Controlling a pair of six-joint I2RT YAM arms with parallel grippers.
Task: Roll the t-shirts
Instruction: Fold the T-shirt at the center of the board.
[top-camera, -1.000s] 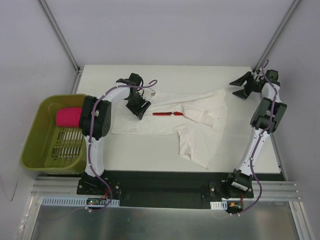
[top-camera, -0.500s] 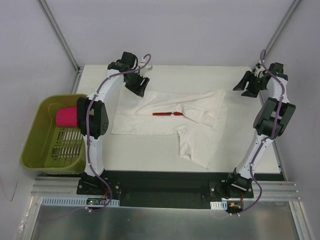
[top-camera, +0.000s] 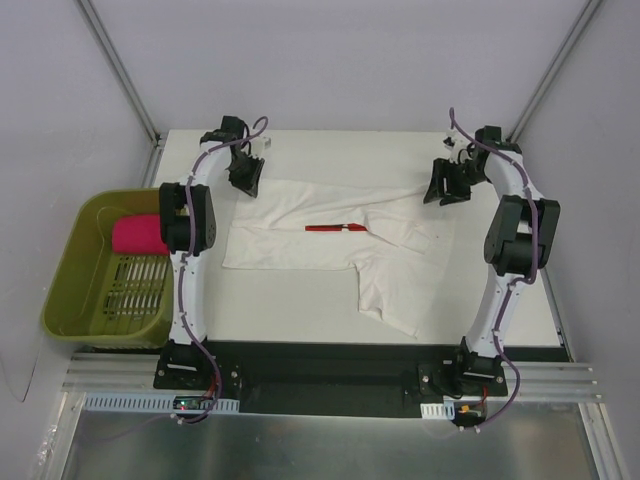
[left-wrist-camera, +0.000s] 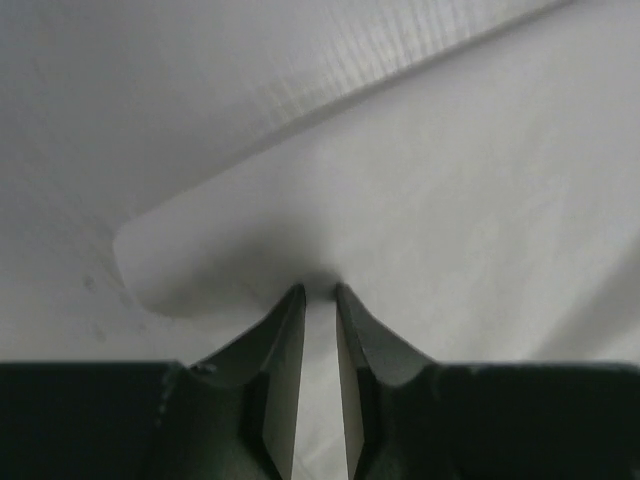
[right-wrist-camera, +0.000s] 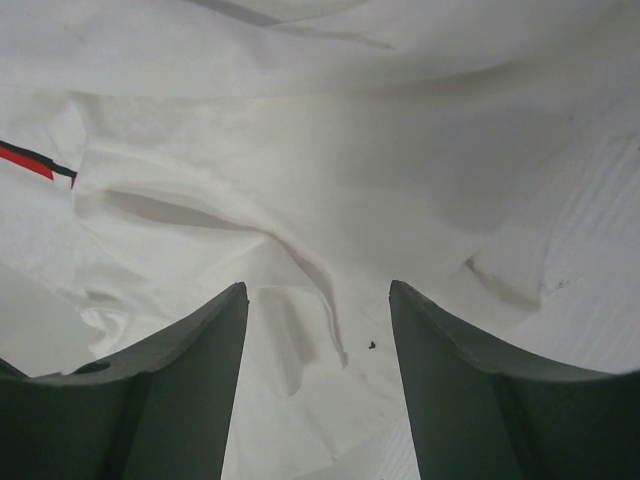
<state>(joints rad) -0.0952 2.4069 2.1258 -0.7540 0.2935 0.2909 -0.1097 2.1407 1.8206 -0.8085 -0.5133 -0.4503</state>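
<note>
A white t-shirt (top-camera: 300, 245) lies folded lengthwise across the table, a thin strip of its red print (top-camera: 335, 228) showing at the fold. My left gripper (top-camera: 245, 180) is down on the shirt's far left corner. In the left wrist view its jaws (left-wrist-camera: 315, 290) stand narrow, with white t-shirt cloth (left-wrist-camera: 480, 200) between them. My right gripper (top-camera: 442, 190) hangs open over the far right corner; wrinkled shirt cloth (right-wrist-camera: 300, 150) lies under the gap between its fingertips (right-wrist-camera: 318, 290), and the red print (right-wrist-camera: 30, 160) shows at the left edge. A pink rolled t-shirt (top-camera: 138, 235) sits in the basket.
An olive green basket (top-camera: 90, 300) stands off the table's left edge. One sleeve part of the white shirt (top-camera: 385, 295) hangs toward the near edge. Bare table (top-camera: 500, 290) shows to the right and at the back.
The left gripper moved from the shirt's left part to its far left corner and its jaws narrowed. The right gripper swung left from the table's far right corner to the shirt's right end.
</note>
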